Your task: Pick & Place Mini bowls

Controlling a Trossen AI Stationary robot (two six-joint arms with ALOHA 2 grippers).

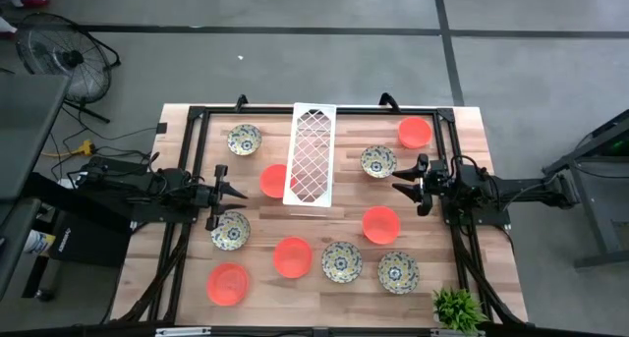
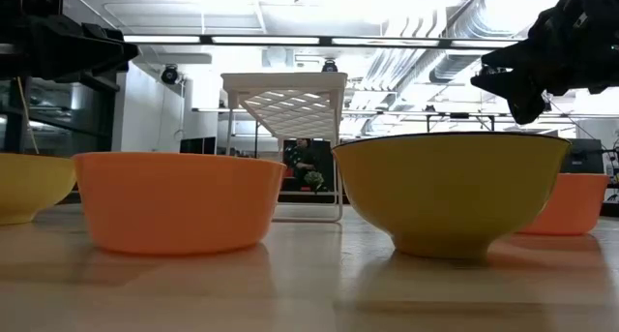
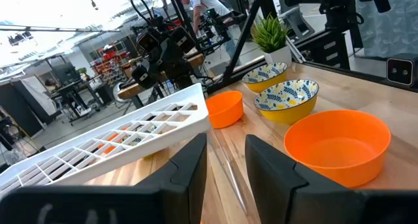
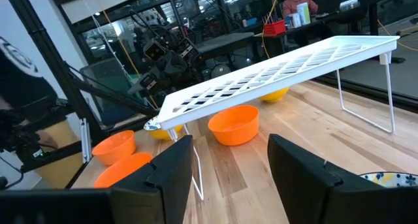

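While both arms wait at the sides of the wooden counter (image 1: 177, 121), I log ten mini bowls, all resting on its surface, none held.

Near edge: an orange bowl (image 1: 228, 283), a second orange bowl (image 1: 292, 257), a patterned bowl (image 1: 342, 262) and another patterned bowl (image 1: 398, 272), with a small potted plant (image 1: 455, 308) at the near right corner.

Middle: a patterned bowl (image 1: 230, 230) just beside the left pincer (image 1: 239, 194), whose fingers stand apart, released and empty. An orange bowl (image 1: 380, 224) lies near the right pincer (image 1: 401, 185), likewise spread and holding nothing. One orange bowl (image 1: 273, 180) sits touching or partly under the left edge of the white lattice tray (image 1: 312, 153), which stands on wire legs at centre. A patterned bowl (image 1: 378, 161) lies between tray and right pincer.

Far side: a patterned bowl (image 1: 244, 140) at left, an orange bowl (image 1: 415, 133) at right.
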